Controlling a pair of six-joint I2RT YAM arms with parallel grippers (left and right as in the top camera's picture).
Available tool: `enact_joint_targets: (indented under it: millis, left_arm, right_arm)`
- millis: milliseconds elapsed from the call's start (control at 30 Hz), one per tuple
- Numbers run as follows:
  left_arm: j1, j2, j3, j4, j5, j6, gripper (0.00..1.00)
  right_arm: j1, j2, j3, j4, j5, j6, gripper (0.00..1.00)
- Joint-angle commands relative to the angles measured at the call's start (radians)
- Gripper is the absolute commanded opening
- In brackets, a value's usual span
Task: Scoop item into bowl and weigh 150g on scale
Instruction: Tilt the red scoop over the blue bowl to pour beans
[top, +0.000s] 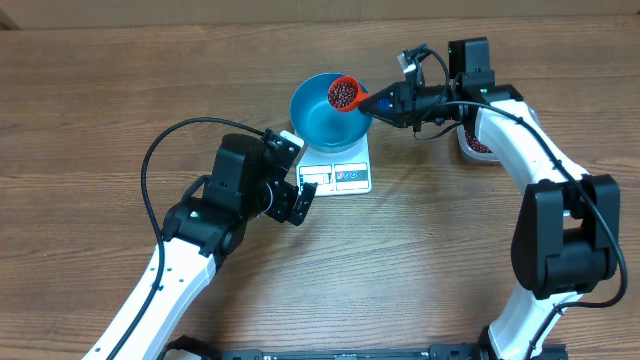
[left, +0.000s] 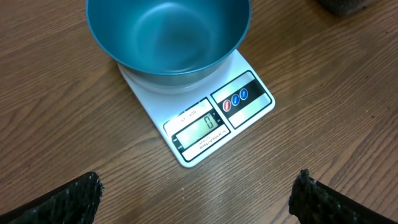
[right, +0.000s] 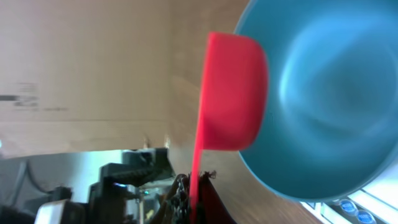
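The right fingers (top: 392, 100) are pinched tight on the handle of a red scoop (right: 233, 93), holding it level with its cup over the blue bowl (left: 168, 37). The scoop is heaped with dark red beans (top: 343, 95). The bowl stands on the white scale (left: 249, 109), which sits on the table (top: 450, 260); no beans show inside the bowl, and the display reads zero. The left fingers (left: 68, 202) are spread wide in the air just left of the scale's display, holding and touching nothing.
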Motion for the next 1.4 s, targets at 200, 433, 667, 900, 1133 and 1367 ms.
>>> enact_joint_targets:
  millis: [200,433,667,900,1133,1367]
  left_arm:
    - [0.003,0.002,0.015,0.003,0.012,0.007,0.99]
    - [0.003,0.002,0.015,0.003,0.012,0.007,1.00]
    - [0.003,0.002,0.015,0.003,0.012,0.007,1.00]
    - [0.003,0.002,0.015,0.003,0.012,0.007,0.99]
    - [0.003,0.002,0.015,0.004,0.012,0.007,1.00]
    - [0.003,0.002,0.015,0.003,0.012,0.007,1.00]
  right_arm:
    - [0.092,-0.002,0.220,-0.325,0.402,-0.228,0.04]
    - [0.198,-0.002,0.352,-0.474,0.772,-0.285,0.04]
    - [0.294,-0.002,0.378,-0.504,1.065,-0.324,0.04]
    - [0.355,-0.002,0.378,-0.505,1.213,-0.402,0.04]
    - [0.414,-0.002,0.380,-0.505,1.311,-0.518,0.04]
    - [0.452,-0.002,0.380,-0.499,1.383,-0.529,0.04]
